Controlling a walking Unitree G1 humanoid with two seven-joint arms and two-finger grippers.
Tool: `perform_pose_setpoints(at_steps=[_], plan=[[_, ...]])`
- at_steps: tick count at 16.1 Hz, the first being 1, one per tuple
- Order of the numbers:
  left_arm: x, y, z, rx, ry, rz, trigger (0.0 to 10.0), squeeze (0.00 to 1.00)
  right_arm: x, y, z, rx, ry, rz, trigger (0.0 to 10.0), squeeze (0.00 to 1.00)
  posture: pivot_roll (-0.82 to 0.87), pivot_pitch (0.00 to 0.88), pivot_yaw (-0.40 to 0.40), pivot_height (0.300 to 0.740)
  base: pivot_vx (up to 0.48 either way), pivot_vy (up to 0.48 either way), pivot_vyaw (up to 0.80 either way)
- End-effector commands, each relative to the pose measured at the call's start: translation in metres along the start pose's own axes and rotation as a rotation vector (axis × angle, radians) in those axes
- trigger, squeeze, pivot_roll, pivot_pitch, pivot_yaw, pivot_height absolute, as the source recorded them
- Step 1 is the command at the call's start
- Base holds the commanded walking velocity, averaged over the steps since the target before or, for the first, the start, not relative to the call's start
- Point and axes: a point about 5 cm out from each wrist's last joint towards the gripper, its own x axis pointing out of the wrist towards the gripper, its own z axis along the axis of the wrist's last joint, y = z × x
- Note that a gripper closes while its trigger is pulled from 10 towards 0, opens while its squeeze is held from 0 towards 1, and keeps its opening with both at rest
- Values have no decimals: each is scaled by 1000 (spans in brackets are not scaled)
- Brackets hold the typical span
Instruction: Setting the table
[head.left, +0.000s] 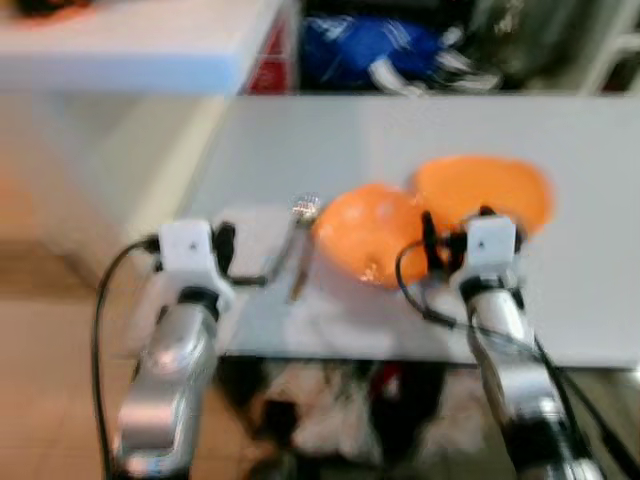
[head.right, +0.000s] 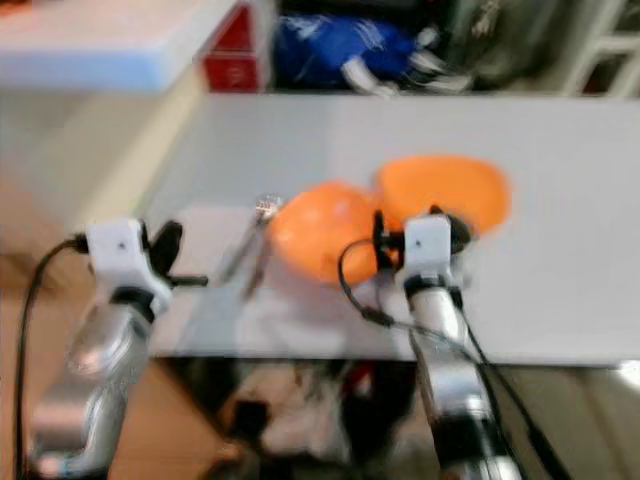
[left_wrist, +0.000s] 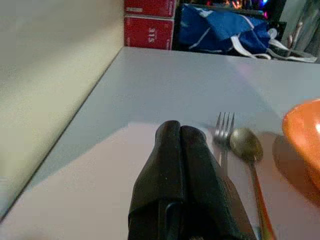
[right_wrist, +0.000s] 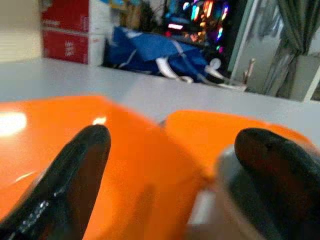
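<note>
Wrist views: we list left gripper (left_wrist: 181, 135) pressed closed, empty, beside fork (left_wrist: 223, 131) and spoon (left_wrist: 246, 145); right gripper (right_wrist: 170, 150) spread wide at two orange bowls (head.left: 370, 232); next, we judge, close on one rim.

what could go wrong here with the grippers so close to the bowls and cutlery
1. The open right gripper sits right at the near orange bowl; a push forward could shove it into the second orange bowl touching it.
2. The shut left gripper hovers beside the fork and spoon and might scatter them.
</note>
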Motion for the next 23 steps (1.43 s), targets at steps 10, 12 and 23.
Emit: perform_pose_setpoints(at_steps=[10,12,23], plan=[[7,-1,6,6,4,-27,10000,0,-2,3,-3,-16,19,5,10000,0,-70,0,56,736,0,225,0],[6,-1,7,5,3,-38,10000,0,-2,4,-2,-16,19,10,10000,0,-67,0,57,736,0,0,0],[10,-4,6,-12,13,-27,10000,0,3,5,-3,-5,38,37,10000,0,-66,0,41,736,0,432,0]])
